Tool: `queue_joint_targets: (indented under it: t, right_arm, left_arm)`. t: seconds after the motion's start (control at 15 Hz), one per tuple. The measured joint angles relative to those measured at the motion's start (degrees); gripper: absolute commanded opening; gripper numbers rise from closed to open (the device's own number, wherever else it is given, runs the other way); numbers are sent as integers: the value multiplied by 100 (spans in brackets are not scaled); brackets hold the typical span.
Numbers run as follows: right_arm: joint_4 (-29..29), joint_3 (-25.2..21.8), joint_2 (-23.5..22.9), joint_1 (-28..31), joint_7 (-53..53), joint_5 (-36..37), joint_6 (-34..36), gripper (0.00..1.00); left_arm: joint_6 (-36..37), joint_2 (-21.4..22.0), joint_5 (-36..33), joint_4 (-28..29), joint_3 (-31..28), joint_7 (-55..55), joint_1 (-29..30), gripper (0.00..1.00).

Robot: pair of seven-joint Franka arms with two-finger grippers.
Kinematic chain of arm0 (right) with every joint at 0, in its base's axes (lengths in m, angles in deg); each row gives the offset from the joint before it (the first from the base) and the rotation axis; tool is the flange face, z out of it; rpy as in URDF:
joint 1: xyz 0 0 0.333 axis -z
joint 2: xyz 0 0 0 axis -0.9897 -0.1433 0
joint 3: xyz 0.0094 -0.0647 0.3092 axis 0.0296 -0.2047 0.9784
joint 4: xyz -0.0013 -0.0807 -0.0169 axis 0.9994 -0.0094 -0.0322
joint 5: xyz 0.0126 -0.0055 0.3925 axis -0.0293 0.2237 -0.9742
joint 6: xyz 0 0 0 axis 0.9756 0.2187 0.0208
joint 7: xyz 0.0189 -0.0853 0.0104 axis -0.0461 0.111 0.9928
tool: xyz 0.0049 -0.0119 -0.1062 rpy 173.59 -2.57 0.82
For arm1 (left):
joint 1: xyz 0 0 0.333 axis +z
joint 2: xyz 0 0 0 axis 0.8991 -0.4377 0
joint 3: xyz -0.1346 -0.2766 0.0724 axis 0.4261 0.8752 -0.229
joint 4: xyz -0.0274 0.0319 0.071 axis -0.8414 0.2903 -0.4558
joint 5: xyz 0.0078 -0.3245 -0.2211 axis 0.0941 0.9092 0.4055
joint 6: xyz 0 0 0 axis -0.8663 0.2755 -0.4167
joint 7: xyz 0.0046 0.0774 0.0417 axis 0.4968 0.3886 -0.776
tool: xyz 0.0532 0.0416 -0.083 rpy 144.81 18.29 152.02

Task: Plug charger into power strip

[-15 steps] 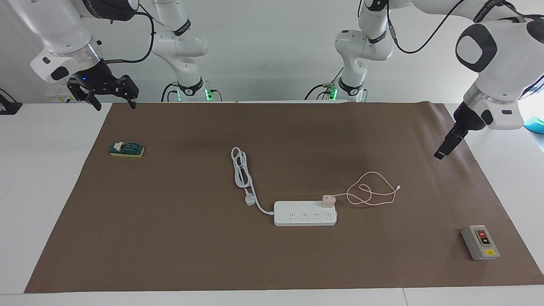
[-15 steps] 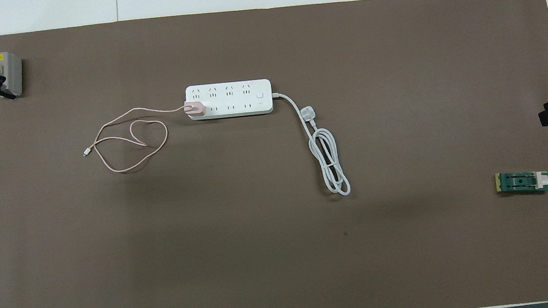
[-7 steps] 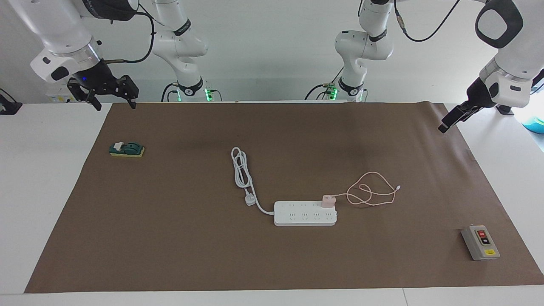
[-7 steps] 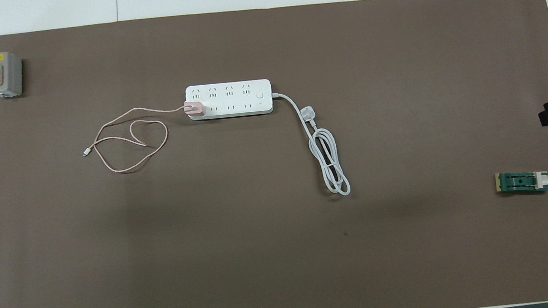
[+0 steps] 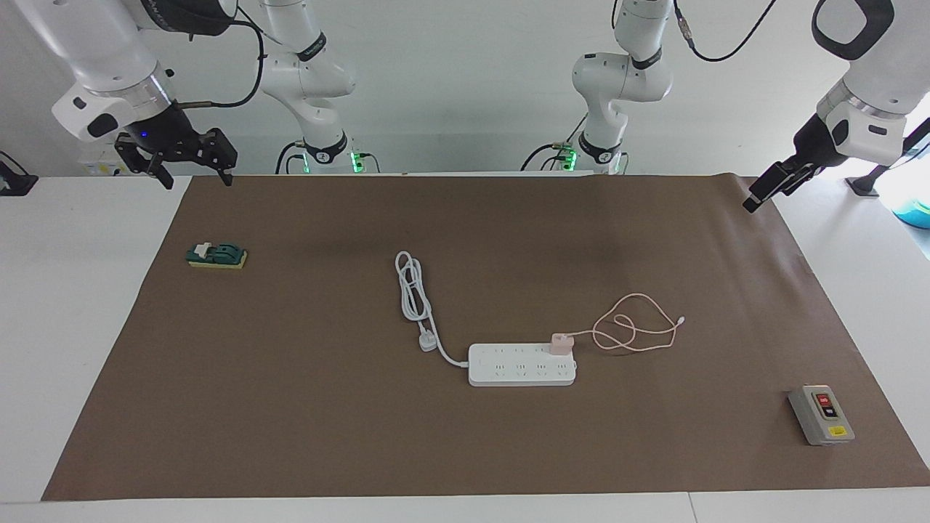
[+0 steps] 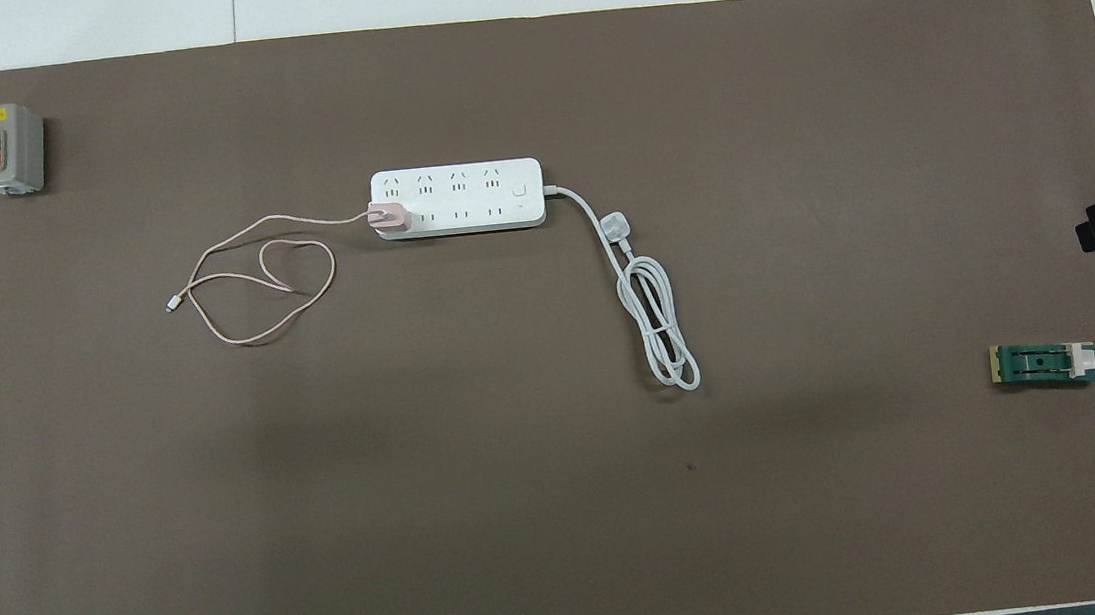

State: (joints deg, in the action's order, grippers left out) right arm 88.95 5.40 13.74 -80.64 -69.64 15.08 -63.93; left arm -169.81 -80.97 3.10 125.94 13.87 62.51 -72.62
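A brown mat point(image 5: 290, 407) is covering most of a white counter point(image 5: 73, 305), leaving bare white strips at both ends and along the edges. Near the mat's middle, the power strip point(image 5: 522, 365) is lying flat, with the charger point(image 5: 561, 343) sitting upright in a socket at its end toward the left arm's side, in the row nearer the robots. The charger's cable point(image 5: 632, 330) is trailing in loose loops on the mat toward the left arm's end. The strip's cord point(image 5: 414, 294) is lying coiled toward the right arm's side, nearer the robots. Wide open mat is surrounding this group on all sides. A grey switch box point(image 5: 821, 415) is resting near the mat's corner at the left arm's end, farther from the robots. A small green block point(image 5: 216, 256) is sitting toward the right arm's end. The left hand point(image 5: 766, 190) is hanging raised over the mat's corner near its base, its fingers apart. The right hand point(image 5: 195, 174) is hovering over the mat's edge at its own end, fingers spread apart, holding nothing. A plain white wall is standing past the arms' bases.
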Motion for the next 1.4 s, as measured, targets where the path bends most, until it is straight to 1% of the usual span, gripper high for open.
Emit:
queue_joint_targets:
  t: [0.13,0.27,0.4,0.6,0.94,1.2,1.4]
  right_arm:
    - [0,0,0,0,0,0,0,100]
    - [0,0,0,0,0,0,0,100]
    - [0,0,0,0,0,0,0,100]
    - [0,0,0,0,0,0,0,100]
    - [0,0,0,0,0,0,0,100]
    - [0,0,0,0,0,0,0,100]
    - [0,0,0,0,0,0,0,100]
  left_arm:
    - [-258,30,-2,91,652,14,594,100]
    - [-562,232,-21,400,867,226,735,100]
    - [-568,499,-166,714,957,543,737,100]
    - [-496,654,-228,848,1008,630,737,100]
    - [-209,671,-252,861,1241,656,742,100]
    - [-195,669,-483,859,1324,685,741,100]
    - [-195,669,-528,854,1350,1186,747,100]
